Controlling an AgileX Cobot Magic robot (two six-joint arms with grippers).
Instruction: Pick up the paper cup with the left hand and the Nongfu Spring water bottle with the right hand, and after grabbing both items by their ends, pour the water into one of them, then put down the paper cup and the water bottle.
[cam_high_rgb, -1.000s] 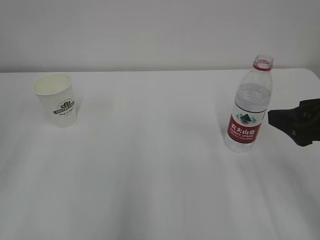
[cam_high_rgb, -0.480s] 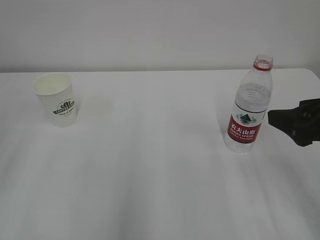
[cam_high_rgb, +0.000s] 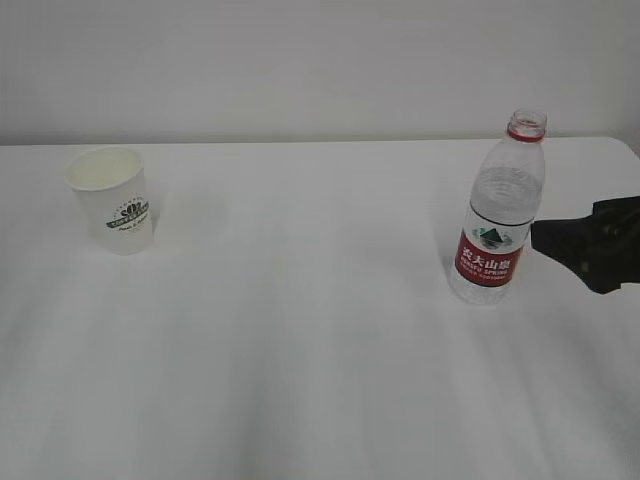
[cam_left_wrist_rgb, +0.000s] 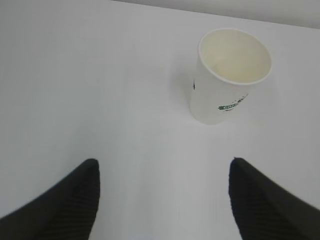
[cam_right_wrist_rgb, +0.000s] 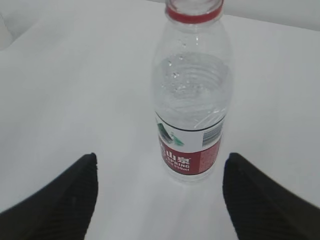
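Nearest, the right hand (cam_right_wrist_rgb: 159, 200) hangs spread wide and empty before the Nongfu Spring water bottle (cam_right_wrist_rgb: 192, 95), clear, red-labelled, uncapped, upright at the table's (cam_high_rgb: 300, 320) right. Far left stands the paper cup (cam_high_rgb: 111, 199), white, green-logoed; the left hand (cam_left_wrist_rgb: 162, 197) gapes short of it.

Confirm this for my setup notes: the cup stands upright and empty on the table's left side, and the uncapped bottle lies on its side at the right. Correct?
Not quite. The Nongfu Spring water bottle is not on its side: it stands upright, as the exterior view shows. The rest holds: it has no cap, and the paper cup stands upright and empty at the left of the table.
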